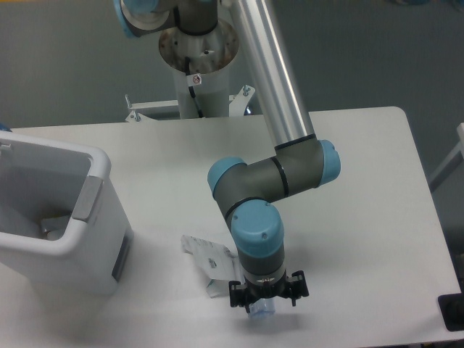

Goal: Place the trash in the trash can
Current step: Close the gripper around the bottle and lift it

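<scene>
You have one arm (272, 130) on this table (362, 188), one bin, and two pieces of trash to count: a bottle and a carton. The bottle (262, 310) lies near the front edge of the table, almost wholly hidden under the arm's wrist; only a small clear end of it shows below the gripper (262, 299). The gripper points straight down and sits right over that end, its black body spread to either side, but from this high view you cannot tell whether the fingers are apart, closed, or gripping the bottle. The carton (209, 255), white and crumpled flat, lies on the table just left of the wrist, with its near corner tucked close to the gripper; whether it touches the bottle is hidden. The bin (87, 210), a big white box with a thick rounded rim and grey panels on its side, stands at the left edge of the table and runs out of the picture on that side; something pale lies in its bottom, too dim to name. Between the bin's right wall and the carton you see a strip of bare tabletop. To the right of the arm the table lies bare out to its rounded far corner and right edge. The front edge runs close below the gripper, so you have little room on that side. Behind the table stands the arm's white mounting post (199, 72).
</scene>
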`<control>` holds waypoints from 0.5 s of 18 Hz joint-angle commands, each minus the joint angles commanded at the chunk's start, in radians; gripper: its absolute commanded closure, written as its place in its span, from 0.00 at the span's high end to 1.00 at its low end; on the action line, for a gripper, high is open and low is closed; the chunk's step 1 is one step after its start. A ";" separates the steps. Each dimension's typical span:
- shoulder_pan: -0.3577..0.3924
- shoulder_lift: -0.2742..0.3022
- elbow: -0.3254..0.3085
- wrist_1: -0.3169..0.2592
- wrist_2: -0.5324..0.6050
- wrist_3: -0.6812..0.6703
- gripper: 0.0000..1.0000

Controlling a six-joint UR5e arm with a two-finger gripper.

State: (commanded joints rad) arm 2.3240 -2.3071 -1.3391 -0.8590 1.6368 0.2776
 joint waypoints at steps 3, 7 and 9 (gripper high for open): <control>-0.005 -0.006 -0.002 0.002 0.000 -0.002 1.00; -0.005 -0.006 -0.008 0.000 0.000 0.002 1.00; -0.005 -0.006 -0.009 0.000 0.000 0.003 1.00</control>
State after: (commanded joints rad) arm 2.3194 -2.3132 -1.3484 -0.8590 1.6368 0.2807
